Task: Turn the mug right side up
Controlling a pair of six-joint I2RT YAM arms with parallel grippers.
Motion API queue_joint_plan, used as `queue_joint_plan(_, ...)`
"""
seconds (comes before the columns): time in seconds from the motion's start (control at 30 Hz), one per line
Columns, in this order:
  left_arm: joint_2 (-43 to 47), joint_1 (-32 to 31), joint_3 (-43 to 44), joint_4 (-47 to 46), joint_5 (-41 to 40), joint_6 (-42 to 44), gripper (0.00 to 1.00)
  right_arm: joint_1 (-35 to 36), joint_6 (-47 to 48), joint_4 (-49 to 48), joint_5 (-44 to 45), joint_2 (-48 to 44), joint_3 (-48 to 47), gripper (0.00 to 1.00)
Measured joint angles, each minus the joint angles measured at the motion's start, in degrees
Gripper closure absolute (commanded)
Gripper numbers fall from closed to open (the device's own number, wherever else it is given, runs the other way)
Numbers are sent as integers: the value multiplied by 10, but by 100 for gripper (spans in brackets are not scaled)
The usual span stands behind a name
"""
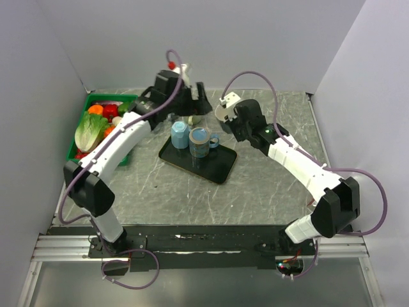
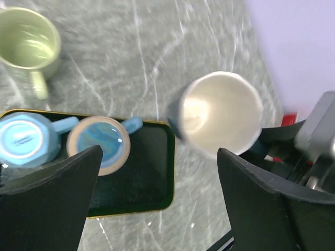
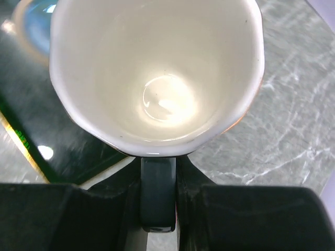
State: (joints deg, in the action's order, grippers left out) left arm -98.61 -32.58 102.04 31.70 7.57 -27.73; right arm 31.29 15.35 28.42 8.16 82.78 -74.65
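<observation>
The mug (image 3: pixel 157 78), dark outside and glazed white inside, hangs clear of the tabletop (image 2: pixel 157 47), just beside the black tray (image 2: pixel 146 178), with its mouth facing upward. The right claw (image 3: pixel 157 212) is clenched on its handle (image 3: pixel 157 183). The left claw (image 2: pixel 159 193) stands fully spread, grasping nothing. Treat the mug as rigid, moderately heavy, glossy and breakable. The handle offers the only firm purchase; held there, the body may pivot. Lower it level and set it down gently.
</observation>
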Motion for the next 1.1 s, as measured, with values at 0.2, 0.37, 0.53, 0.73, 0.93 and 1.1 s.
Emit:
queue_joint_plan(0.2, 50, 80, -61, -24, -14, -58, 4, -29, -32, -102, 19, 50, -4, 100)
queue_joint_plan(0.37, 70, 87, -88, -23, -25, -72, 4, -49, -55, -140, 3, 156, -56, 100)
queue_joint_plan(0.53, 86, 82, -110, -24, -25, -77, 4, -72, -73, -139, -34, 245, -122, 100)
queue_joint_plan(0.73, 90, 83, -120, -24, -24, -81, 4, -99, -85, -121, -78, 308, -195, 100)
queue_joint_plan(0.93, 85, 83, -118, -23, -17, -81, 4, -107, -90, -97, -107, 349, -247, 100)
queue_joint_plan(1.1, 66, 83, -104, -23, -11, -81, 4, -106, -91, -74, -125, 372, -256, 100)
